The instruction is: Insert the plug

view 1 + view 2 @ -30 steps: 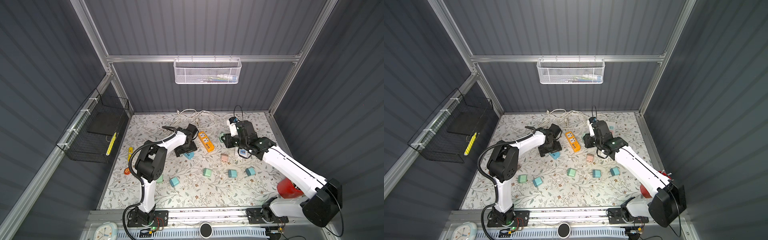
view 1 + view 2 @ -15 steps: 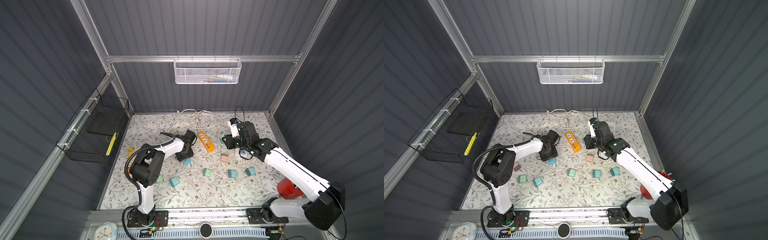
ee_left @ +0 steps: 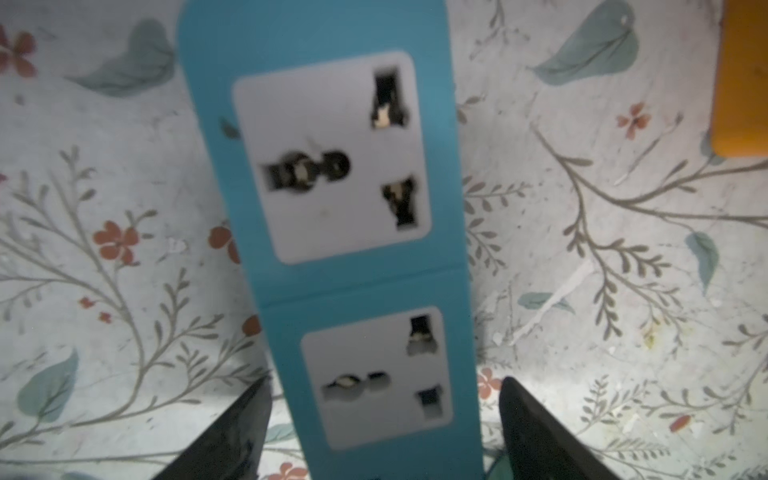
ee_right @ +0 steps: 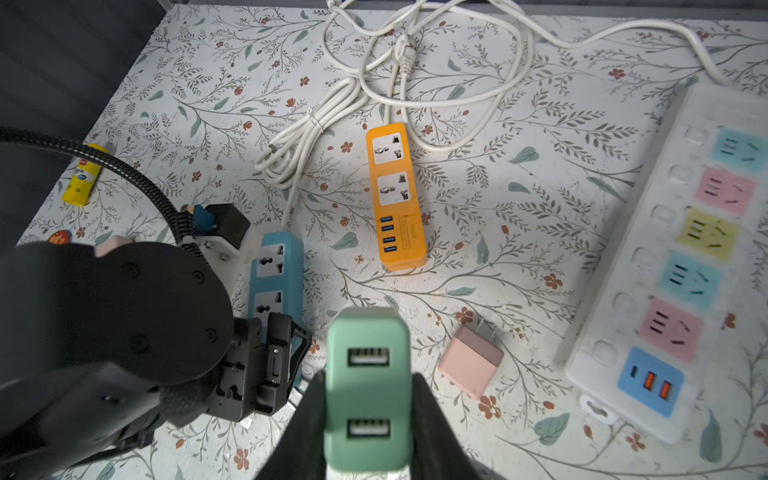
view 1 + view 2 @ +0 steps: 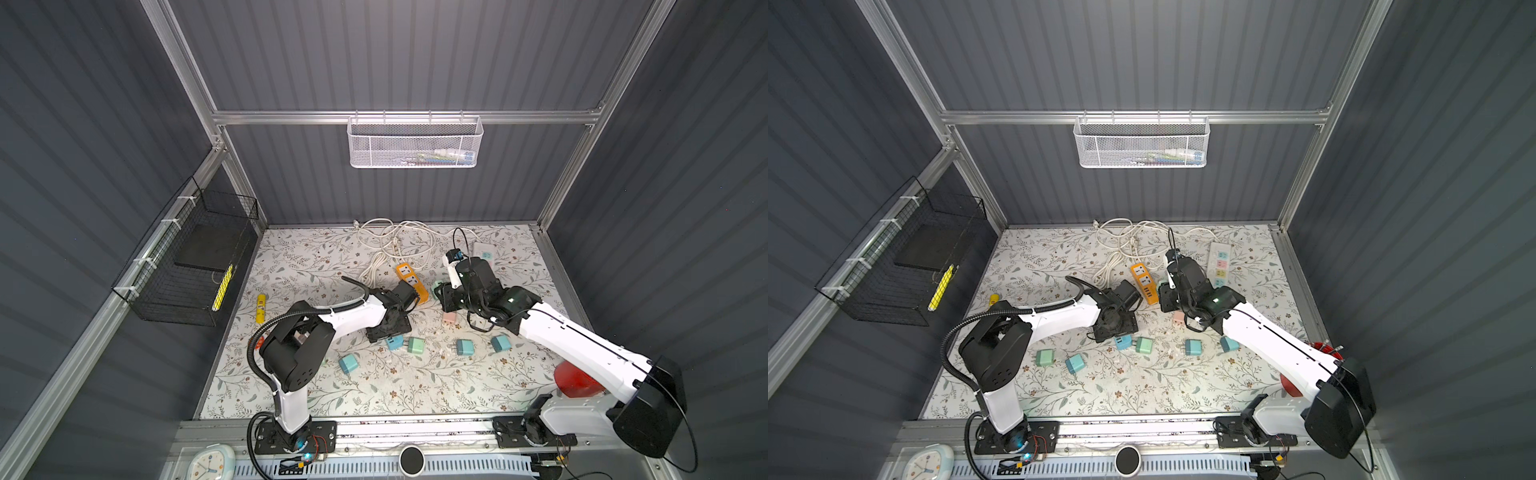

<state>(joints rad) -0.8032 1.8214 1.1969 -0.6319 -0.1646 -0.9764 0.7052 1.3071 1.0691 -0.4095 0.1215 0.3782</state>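
Observation:
A green plug (image 4: pixel 368 332) with two USB ports is held above the mat, and my right gripper (image 4: pixel 368 378) is shut on its sides. In both top views that gripper (image 5: pixel 441 292) hovers just right of the orange power strip (image 5: pixel 411 282). A blue power strip (image 3: pixel 353 257) with two sockets lies on the mat. My left gripper (image 3: pixel 384 386) stands open astride its near end, with a narrow gap beside each finger. In a top view the left gripper (image 5: pixel 390 330) covers most of the strip; only its end (image 5: pixel 392 343) shows.
A white strip with coloured sockets (image 4: pixel 685 270) lies at the back right. A coiled white cable (image 5: pixel 395 241) lies behind the orange strip. A pink plug (image 5: pixel 449 318) and several teal and blue plugs (image 5: pixel 463 346) are scattered on the floral mat (image 5: pixel 374 395). A yellow tube (image 5: pixel 260 307) lies left.
My left gripper moved from beside the orange strip toward the front, and the blue strip's end came forward with it. The right gripper with the green plug moved a little toward the front.

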